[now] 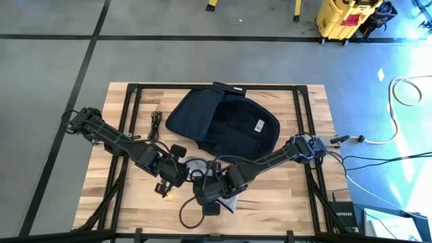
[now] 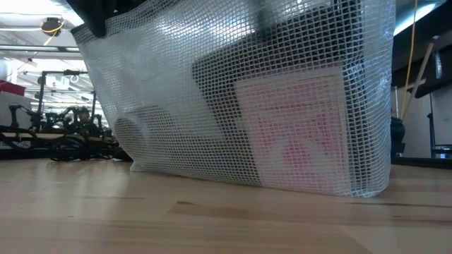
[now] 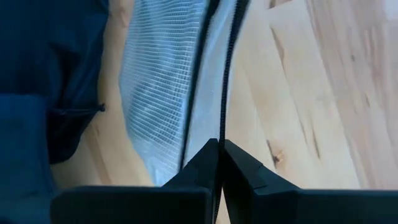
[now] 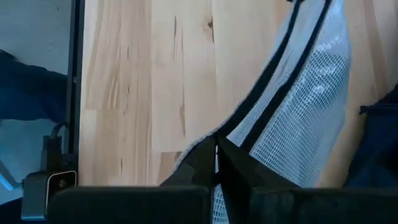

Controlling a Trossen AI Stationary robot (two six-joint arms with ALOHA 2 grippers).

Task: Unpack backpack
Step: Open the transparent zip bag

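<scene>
The dark navy backpack (image 1: 223, 121) lies open and flat at the table's far middle. In front of it, toward the near edge, a clear mesh pouch (image 2: 240, 106) with a black zip edge stands between my two grippers, with dark and pink things showing inside. Its lower edge (image 2: 254, 185) rests on the table. My left gripper (image 1: 177, 172) is shut on the pouch's zip edge at one end. My right gripper (image 1: 210, 189) is shut on the zip edge at the other. My left gripper pinches the pouch's black zip edge (image 3: 222, 127) between its two fingers, coming steeply from above. The edge runs away from the fingertips, with the mesh wall hanging beside it. My right gripper pinches the black zip edge (image 4: 225, 134) between its two fingers, slanting down from above. The mesh wall (image 4: 305, 106) hangs below and beside the fingers.
A thin black cable (image 1: 156, 121) lies left of the backpack. A small black block (image 1: 212, 209) and a looped black cord (image 1: 192, 214) near the front edge are parts of my arms. Bare wood shows at the table's left and right (image 1: 297, 202).
</scene>
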